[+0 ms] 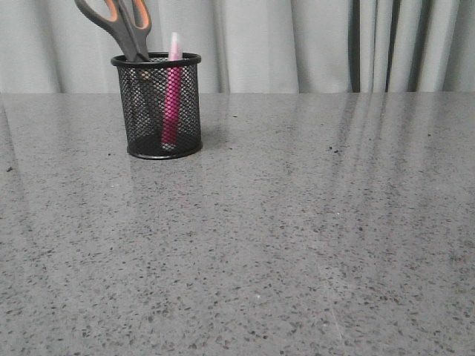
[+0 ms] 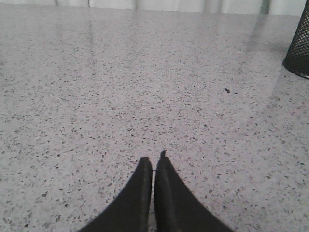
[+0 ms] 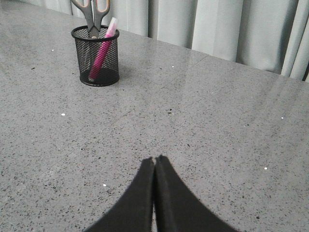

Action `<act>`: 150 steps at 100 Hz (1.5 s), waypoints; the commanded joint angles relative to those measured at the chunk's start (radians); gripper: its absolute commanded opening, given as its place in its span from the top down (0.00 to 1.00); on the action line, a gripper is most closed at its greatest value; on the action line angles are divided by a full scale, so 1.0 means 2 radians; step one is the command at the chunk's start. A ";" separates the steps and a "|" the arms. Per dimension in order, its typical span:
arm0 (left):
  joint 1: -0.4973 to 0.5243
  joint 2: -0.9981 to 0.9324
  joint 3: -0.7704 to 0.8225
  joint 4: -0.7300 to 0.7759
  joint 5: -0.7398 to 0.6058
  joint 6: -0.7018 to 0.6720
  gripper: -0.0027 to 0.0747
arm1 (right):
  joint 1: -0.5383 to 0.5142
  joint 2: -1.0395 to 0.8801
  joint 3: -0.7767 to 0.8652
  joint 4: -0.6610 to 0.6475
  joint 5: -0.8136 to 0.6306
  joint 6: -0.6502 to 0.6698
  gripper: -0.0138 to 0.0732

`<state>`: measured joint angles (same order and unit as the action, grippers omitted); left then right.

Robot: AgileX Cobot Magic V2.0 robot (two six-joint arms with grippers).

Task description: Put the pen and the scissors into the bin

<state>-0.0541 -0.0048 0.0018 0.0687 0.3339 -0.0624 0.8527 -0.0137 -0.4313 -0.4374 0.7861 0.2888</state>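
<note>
The black mesh bin (image 1: 157,106) stands at the far left of the table. The pink pen (image 1: 171,96) stands inside it, its pale cap just above the rim. The scissors (image 1: 120,24) stand in it blades down, grey and orange handles sticking out. The bin (image 3: 95,56), the pen (image 3: 102,50) and the scissors (image 3: 92,11) also show in the right wrist view. An edge of the bin (image 2: 299,46) shows in the left wrist view. My left gripper (image 2: 153,163) is shut and empty over bare table. My right gripper (image 3: 155,160) is shut and empty, well short of the bin.
The speckled grey table (image 1: 297,222) fills the front view. Pale curtains (image 1: 312,44) hang right behind its far edge. Neither arm shows in the front view.
</note>
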 commanded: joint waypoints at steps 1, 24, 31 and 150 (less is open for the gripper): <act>0.001 -0.016 0.022 -0.005 -0.024 -0.006 0.99 | -0.002 -0.004 -0.010 -0.012 -0.037 0.000 0.90; 0.001 -0.016 0.022 -0.005 -0.024 -0.006 0.99 | -0.002 -0.004 -0.010 -0.012 -0.037 0.000 0.90; 0.001 -0.016 0.022 -0.005 -0.024 -0.006 0.99 | -0.002 -0.004 -0.010 -0.012 -0.037 0.000 0.90; 0.001 -0.016 0.022 -0.005 -0.024 -0.006 0.99 | -0.365 0.060 0.228 0.221 -0.362 -0.179 0.90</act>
<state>-0.0541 -0.0048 0.0018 0.0666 0.3339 -0.0647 0.1640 0.0912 0.0108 -0.0406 0.0895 -0.0396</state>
